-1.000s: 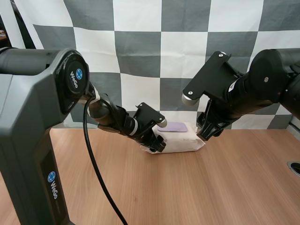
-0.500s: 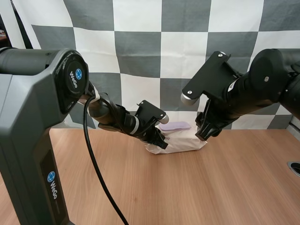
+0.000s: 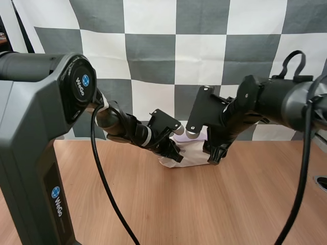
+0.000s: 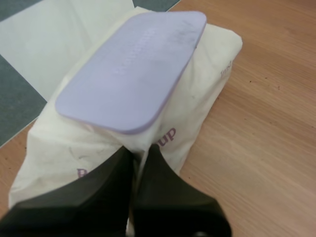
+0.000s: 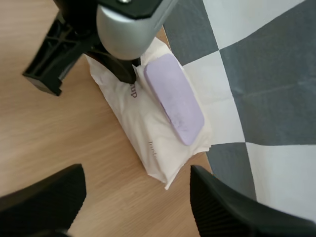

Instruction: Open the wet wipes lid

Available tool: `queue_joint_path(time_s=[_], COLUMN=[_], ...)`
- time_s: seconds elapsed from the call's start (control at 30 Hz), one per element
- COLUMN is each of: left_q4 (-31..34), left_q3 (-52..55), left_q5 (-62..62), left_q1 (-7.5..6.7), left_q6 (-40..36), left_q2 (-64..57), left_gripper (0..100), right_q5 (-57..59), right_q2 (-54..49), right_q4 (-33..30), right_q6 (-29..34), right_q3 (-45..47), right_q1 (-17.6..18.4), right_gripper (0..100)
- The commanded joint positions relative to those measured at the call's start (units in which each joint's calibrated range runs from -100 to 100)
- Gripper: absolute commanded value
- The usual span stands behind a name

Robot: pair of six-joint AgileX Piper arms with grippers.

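Since a second ago my right arm [image 3: 276, 102] has swung in from the side and dropped. The right gripper [image 3: 213, 152] now hangs just beside the pack [image 4: 210, 69] instead of well off its end, while the left has closed on the pack. Closest in, my left gripper [image 4: 139, 150] is clamped on the pack's wrapper. Its two fingers are pressed together with only a sliver of white film between them, right under the overhanging edge of the lid [image 4: 133, 69]. I judge that pinch is there to anchor the soft pack, so it neither slides nor lifts when the lid is pulled. Just past the tips the lid lies as a flat lilac flap on top. Its near edge stands a touch proud of the wrapper, but it is not swung open as far as I can tell. Beyond it the pack runs away from the gripper across the table [image 3: 214, 204]. From the other side, my right gripper is spread wide and holds nothing. The pack and lid sit ahead of it, framed between the fingers, and the left gripper is at the pack's far end. That looks to me like a line-up for catching the lid's edge. My left arm [image 3: 117, 125] reaches forward low, its wrist tipped down onto the pack. The right arm comes in from the right with its wrist angled down and inward.
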Motion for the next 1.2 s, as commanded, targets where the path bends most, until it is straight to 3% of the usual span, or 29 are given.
queue_joint_path(time_s=[0.0,0.23,0.57,0.97,1.07,1.17], left_q4=[0.1,0.6,1.5,4.1,4.1,4.1], left_q3=[-0.1,-0.1,-0.1,1.1,1.2,1.2], left_q5=[0.1,0.1,0.1,2.4,2.2,2.8], left_q1=[0.08,0.08,0.16,0.24,0.69,2.14], left_q6=[0.9,0.9,0.9,0.9,0.9,0.9], left_q2=[0.0,0.0,0.0,-0.2,-0.2,-0.2], left_gripper=[0,0,0,0,0,0], right_q5=[-6.6,-17.6,-18.4,-15.3,-14.9,-14.5], right_q2=[4.4,11.5,18.9,19.7,19.7,19.7], right_q4=[-1.3,-1.0,4.9,7.6,7.6,8.1], right_q6=[-7.3,-7.6,-8.4,-9.0,-9.0,-9.0], right_q3=[0.0,-0.2,-6.1,-7.2,-7.2,-7.2], right_q1=[0.0,0.0,0.0,0.0,0.0,0.0], right_gripper=[100,100,100,100,100,100])
